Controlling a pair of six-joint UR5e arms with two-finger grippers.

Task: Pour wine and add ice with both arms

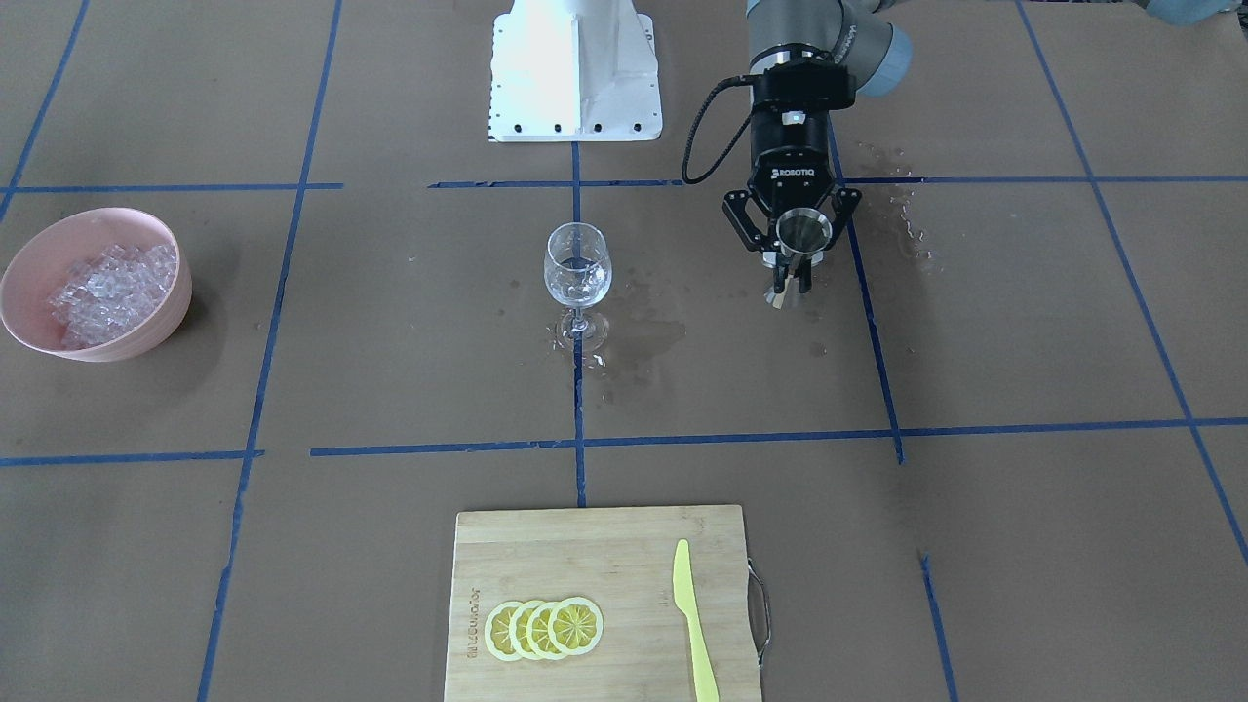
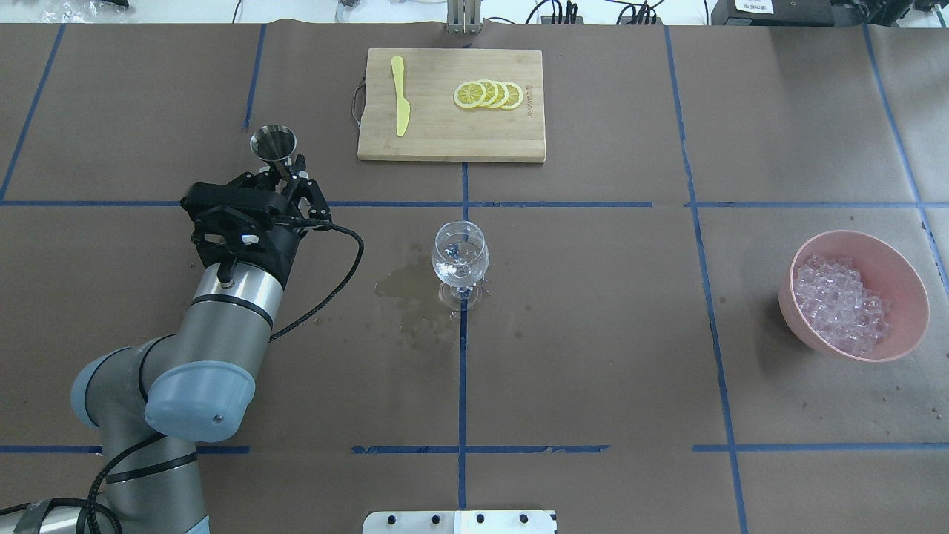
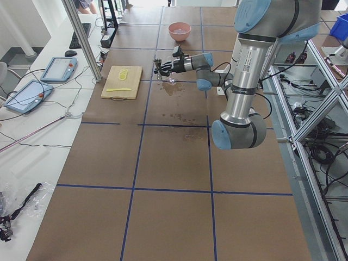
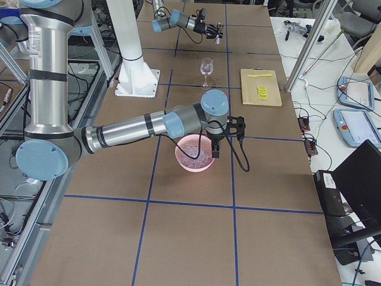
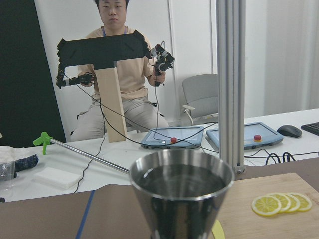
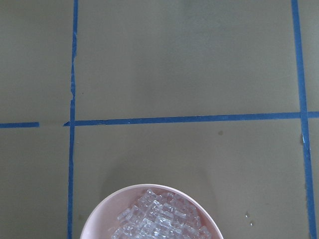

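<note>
My left gripper is shut on a steel jigger and holds it upright above the table, to the left of the wine glass in the overhead view. The left wrist view shows clear wine in the jigger. The wine glass stands at the table's middle. Ice fills a pink bowl at the right. My right gripper hangs over that bowl; it is wide open. The right wrist view looks down on the ice.
A bamboo cutting board with lemon slices and a yellow knife lies at the far side. Wet patches darken the paper beside the glass. The white robot base is at the near edge.
</note>
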